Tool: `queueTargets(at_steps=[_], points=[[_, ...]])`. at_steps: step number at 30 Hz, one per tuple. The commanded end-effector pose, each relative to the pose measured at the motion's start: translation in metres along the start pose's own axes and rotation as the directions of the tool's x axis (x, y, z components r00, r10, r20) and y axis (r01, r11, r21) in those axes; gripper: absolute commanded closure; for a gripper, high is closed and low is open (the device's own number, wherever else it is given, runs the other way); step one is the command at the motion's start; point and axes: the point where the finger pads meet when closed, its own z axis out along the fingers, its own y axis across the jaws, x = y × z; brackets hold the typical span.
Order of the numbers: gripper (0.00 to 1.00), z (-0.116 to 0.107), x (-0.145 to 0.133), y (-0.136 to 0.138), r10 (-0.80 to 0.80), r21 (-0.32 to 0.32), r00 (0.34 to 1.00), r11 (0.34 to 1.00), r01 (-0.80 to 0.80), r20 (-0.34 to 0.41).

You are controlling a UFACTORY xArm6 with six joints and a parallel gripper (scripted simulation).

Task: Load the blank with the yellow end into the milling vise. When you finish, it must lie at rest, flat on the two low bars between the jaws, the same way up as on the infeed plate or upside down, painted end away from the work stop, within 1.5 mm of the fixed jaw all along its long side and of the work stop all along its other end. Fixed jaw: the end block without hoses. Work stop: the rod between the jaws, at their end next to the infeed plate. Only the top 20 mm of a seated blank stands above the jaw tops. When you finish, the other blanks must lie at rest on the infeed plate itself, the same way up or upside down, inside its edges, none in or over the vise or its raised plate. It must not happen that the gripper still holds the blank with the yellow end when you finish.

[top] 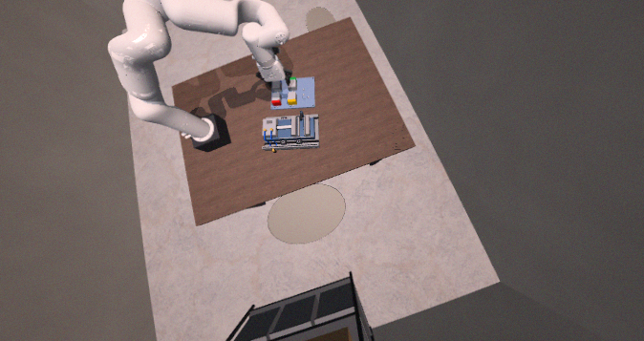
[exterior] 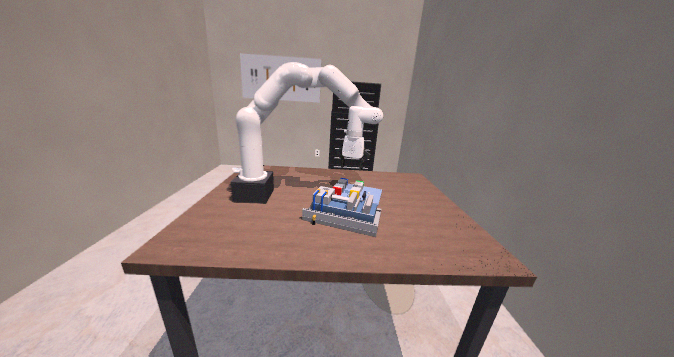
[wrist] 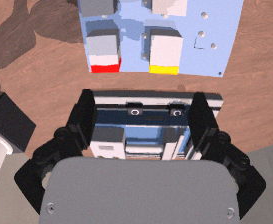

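The blank with the yellow end (top: 291,95) (exterior: 354,193) (wrist: 166,49) lies on the blue infeed plate (top: 309,84) (wrist: 231,20), its yellow end toward the vise. The milling vise (top: 269,121) stands beside the plate. Its fixed jaw (top: 307,125) (exterior: 369,204) is the end block without hoses. The dark work stop (top: 301,116) is at the infeed end of the jaw gap. No blank shows between the jaws. My gripper (top: 274,79) (exterior: 352,165) (wrist: 143,102) is open and empty, high above the far part of the infeed plate.
The red-end blank (top: 276,95) (wrist: 104,46) lies beside the yellow-end one. The green-end blank (top: 292,83) (wrist: 169,6) and the blue-end blank (exterior: 343,182) (wrist: 98,6) lie behind them. Blue hoses (top: 265,137) (exterior: 314,200) rise at the vise's other end block.
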Motion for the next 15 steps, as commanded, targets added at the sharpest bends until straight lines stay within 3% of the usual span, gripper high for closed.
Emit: queueTargets(at_steps=[1, 15], points=[[0.00, -0.0014, -0.0023, 0.0008, -0.002, -0.005, 1.000, 1.000, 0.002, -0.004], [0.00, -0.0016, 0.0048, 0.0012, -0.002, -0.005, 1.000, 1.000, 0.002, -0.003]])
